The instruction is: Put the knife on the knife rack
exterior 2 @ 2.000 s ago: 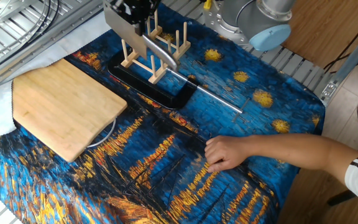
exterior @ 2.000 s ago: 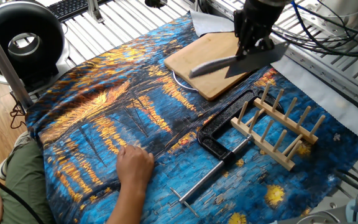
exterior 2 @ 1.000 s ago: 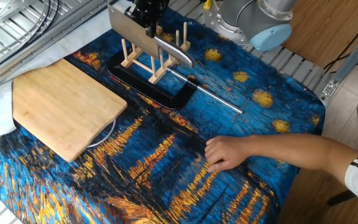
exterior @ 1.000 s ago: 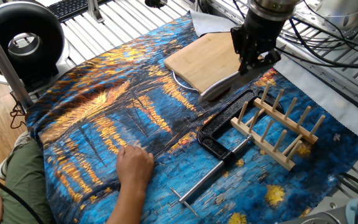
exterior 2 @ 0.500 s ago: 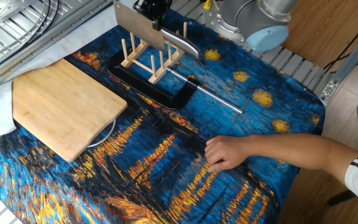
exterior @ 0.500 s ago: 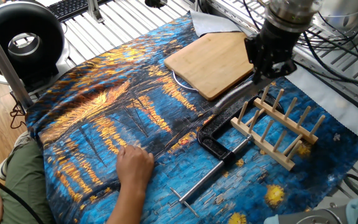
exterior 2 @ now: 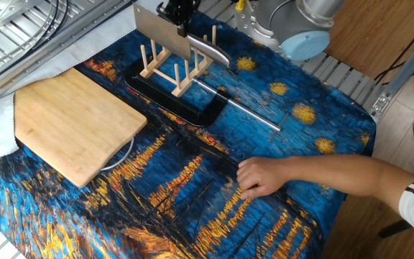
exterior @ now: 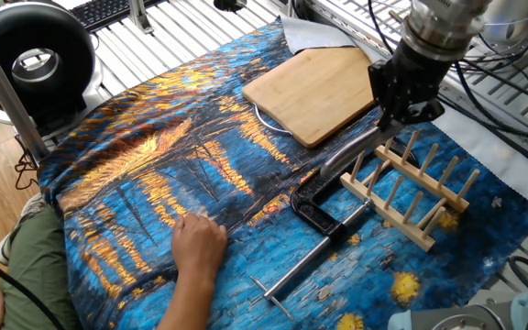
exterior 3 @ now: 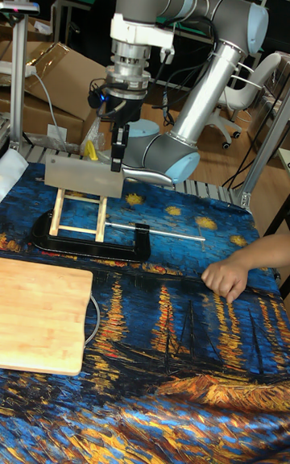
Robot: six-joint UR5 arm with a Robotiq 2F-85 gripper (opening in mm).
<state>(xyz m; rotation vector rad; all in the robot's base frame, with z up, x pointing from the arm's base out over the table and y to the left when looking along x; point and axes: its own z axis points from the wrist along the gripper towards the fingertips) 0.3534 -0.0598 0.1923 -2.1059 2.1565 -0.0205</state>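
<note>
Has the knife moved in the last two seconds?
Yes. The gripper has carried the knife a little sideways and down, over the near end of the rack.

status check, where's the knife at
Gripper shut on knife, blade edge-down. Knife held above rack, not yet slotted. Clamp lies beside rack; person's hand on cloth, apart from it.

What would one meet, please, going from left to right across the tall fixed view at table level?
Wooden cutting board → black clamp, with its steel rod reaching right → person's hand. The knife rack and the knife held in the claw overlap the clamp's span, so I leave them out.
</note>
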